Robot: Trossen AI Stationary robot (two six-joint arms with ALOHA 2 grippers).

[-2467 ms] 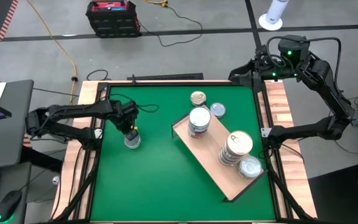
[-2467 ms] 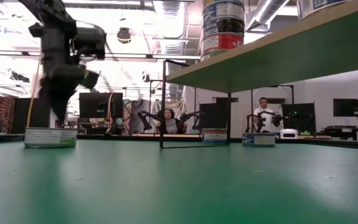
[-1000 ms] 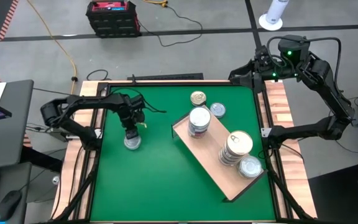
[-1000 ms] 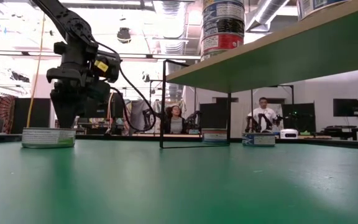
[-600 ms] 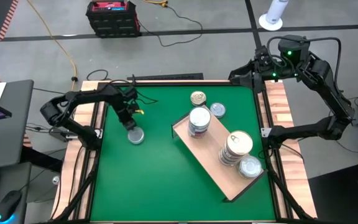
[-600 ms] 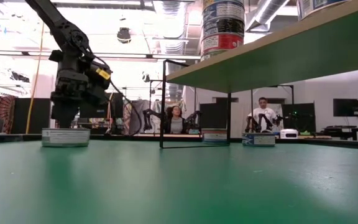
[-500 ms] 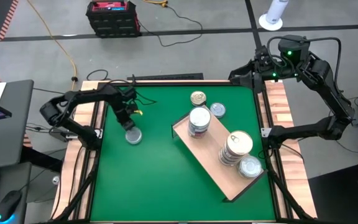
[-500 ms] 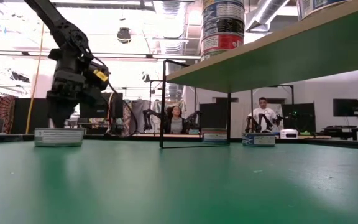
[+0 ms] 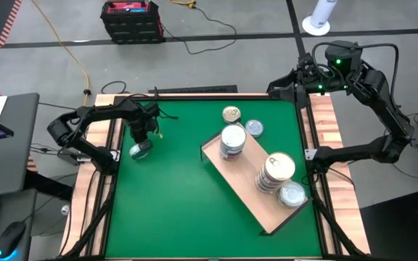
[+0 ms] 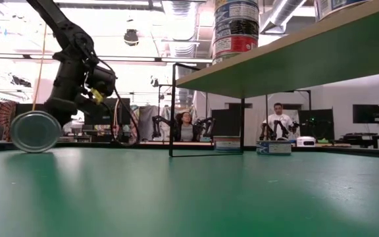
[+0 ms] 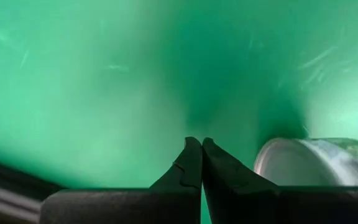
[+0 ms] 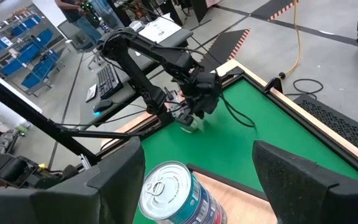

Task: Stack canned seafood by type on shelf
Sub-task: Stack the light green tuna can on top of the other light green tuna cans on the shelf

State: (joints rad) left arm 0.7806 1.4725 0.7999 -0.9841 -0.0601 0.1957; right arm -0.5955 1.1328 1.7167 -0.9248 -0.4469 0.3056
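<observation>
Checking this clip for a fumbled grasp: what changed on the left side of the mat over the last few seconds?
The lone can slid toward the mat's left edge and tipped from flat onto its rim, its round face showing in the low view. The left claw, earlier over the can, has shut empty beside it. The shelf, its stacks and the right claw stayed put.

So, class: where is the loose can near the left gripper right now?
High view: the can sits tipped on the green mat's left side, beside the shut left gripper.
</observation>
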